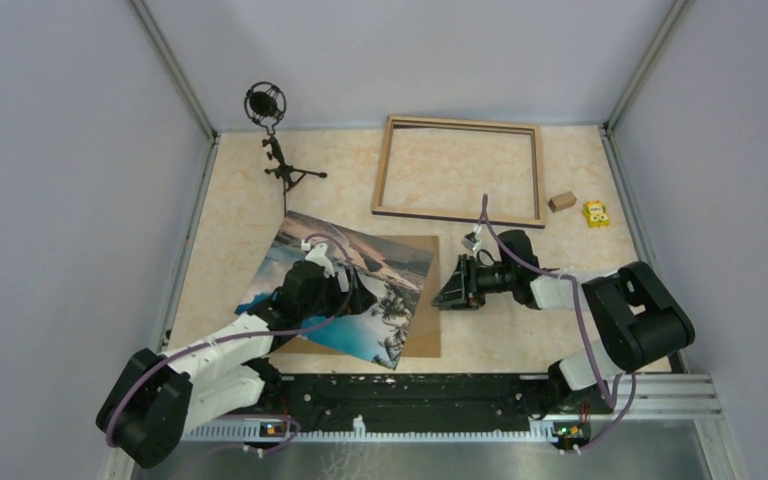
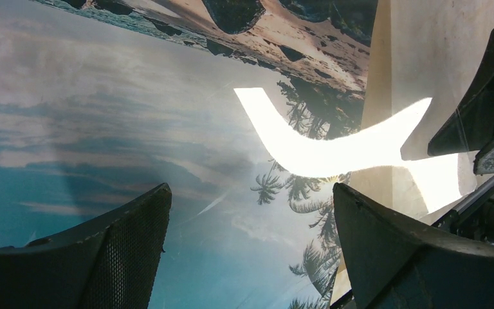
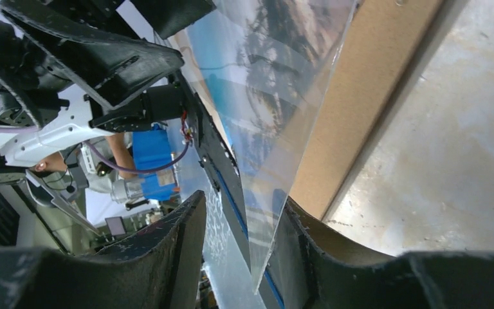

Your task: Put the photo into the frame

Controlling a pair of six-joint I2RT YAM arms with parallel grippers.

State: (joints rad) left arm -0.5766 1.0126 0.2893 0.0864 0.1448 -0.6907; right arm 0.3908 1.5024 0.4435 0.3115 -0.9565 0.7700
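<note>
**A:** Item one, the photo (image 1: 400,300). Where is it?

**B:** Near side of the table (image 1: 240,200), askew across a brown backing board (image 1: 425,335). Picture side up, right edge raised off the board. Not in the frame.

**A:** Item two, the frame (image 1: 420,214)?

**B:** Far side, lying flat with the light wood up. Nothing inside the rails. Well apart from the photo.

**A:** Left gripper (image 2: 251,193)?

**B:** Over the middle of the photo, jaws spread wide, nothing between them. I cannot tell whether it touches the print.

**A:** Right gripper (image 3: 241,203)?

**B:** At the photo's right edge. The thin edge runs between the two fingers with a gap on either side, so it is released, not yet pinching.

**A:** Step in hand?

**B:** By my reading, picking up the photo, early in the task.

**A:** Next move calls for?

**B:** Probably closing on that edge without creasing it. The glossy sheet is likely to flex, so it needs lifting clear of the board, carrying to the far side and squaring to the rails.

**A:** Sundries?

**B:** Microphone (image 1: 265,103) far left; wooden block (image 1: 561,201) and yellow toy (image 1: 595,213) far right.
</note>
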